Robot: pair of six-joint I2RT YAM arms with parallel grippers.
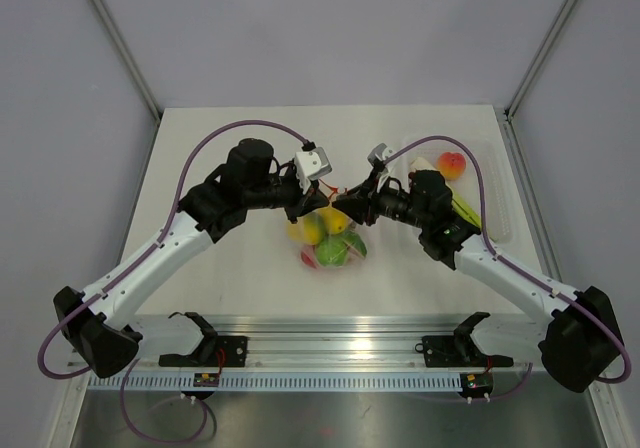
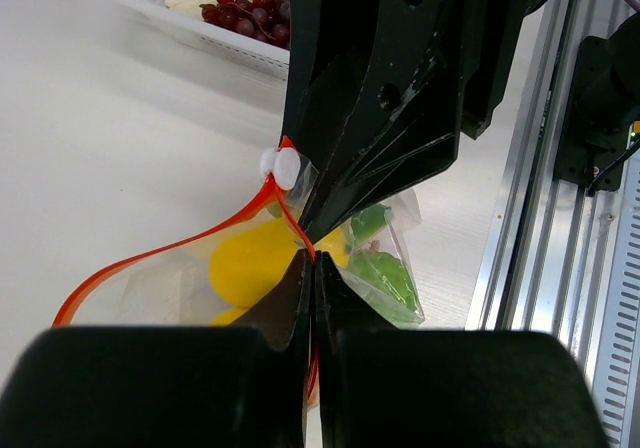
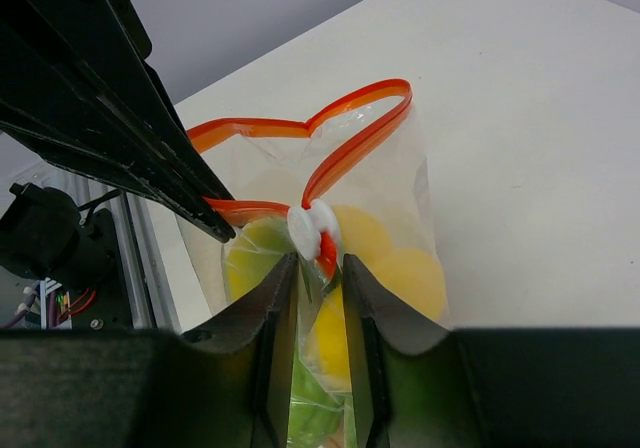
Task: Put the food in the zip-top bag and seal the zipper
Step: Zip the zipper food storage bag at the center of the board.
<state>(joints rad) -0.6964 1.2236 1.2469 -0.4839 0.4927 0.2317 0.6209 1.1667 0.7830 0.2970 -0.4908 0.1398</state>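
Note:
The zip-top bag (image 1: 331, 245) hangs between both grippers and holds the food: yellow lemons (image 2: 250, 261), green pieces (image 2: 385, 273) and a red piece (image 1: 309, 258). My left gripper (image 2: 311, 260) is shut on the red-orange zipper (image 2: 165, 250) just beside its white slider (image 2: 281, 166). My right gripper (image 3: 320, 260) is closed to a narrow gap at the slider (image 3: 310, 230), with bag film and a bit of strip between its fingers (image 3: 280, 298). The rest of the zipper (image 3: 350, 133) stands open in a loop. The grippers meet tip to tip in the top view, left (image 1: 326, 208) and right (image 1: 343, 206).
A white tray (image 1: 497, 183) at the right holds more food: a peach-coloured fruit (image 1: 452, 166), purple grapes (image 2: 245, 10) and a pale piece. An aluminium rail (image 1: 330, 353) runs along the near edge of the table.

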